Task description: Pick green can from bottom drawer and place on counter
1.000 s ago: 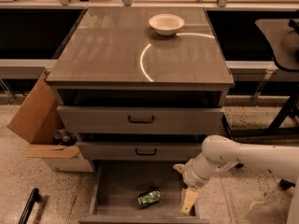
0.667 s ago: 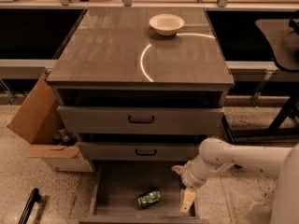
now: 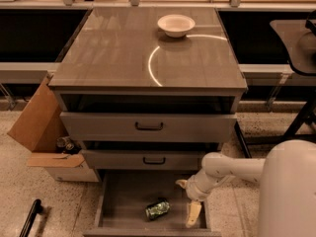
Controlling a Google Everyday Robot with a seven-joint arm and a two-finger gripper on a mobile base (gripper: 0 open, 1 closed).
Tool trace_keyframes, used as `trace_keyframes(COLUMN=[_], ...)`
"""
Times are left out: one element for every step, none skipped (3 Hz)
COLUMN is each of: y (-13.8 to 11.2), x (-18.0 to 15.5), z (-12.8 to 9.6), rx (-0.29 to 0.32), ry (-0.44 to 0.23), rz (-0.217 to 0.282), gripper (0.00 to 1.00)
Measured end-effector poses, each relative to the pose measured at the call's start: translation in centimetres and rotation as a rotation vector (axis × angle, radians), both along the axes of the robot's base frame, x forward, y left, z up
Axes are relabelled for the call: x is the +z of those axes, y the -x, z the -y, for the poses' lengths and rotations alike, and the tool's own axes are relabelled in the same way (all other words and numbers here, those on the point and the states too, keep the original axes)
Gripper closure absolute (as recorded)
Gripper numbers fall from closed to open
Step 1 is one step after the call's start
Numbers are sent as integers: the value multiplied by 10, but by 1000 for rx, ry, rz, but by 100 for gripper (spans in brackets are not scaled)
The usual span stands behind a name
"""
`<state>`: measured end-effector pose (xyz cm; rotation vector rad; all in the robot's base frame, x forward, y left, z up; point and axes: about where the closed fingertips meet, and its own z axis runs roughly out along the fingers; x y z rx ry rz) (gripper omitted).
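Observation:
The green can lies on its side on the floor of the open bottom drawer, near its front middle. My gripper hangs over the drawer's right side, just right of the can and not touching it. Its pale fingers are spread: one fingertip points down into the drawer, the other points up-left. It holds nothing. The counter is the glossy top of the cabinet, with a bright curved reflection.
A white bowl stands at the back of the counter. The two upper drawers are pulled out slightly. An open cardboard box leans against the cabinet's left side. A dark table and frame stand to the right. A black bar lies on the floor at left.
My arm and gripper have shifted slightly left, closer to the can. The can has not moved.

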<state>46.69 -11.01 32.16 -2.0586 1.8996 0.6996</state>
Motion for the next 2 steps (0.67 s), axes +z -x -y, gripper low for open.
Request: trace_keyframes(y=[-5, -15], x=[-32, -57], z=[-7, -17], rx=[26, 42], ry=[-6, -20], rz=[44, 89], gripper=[0, 0])
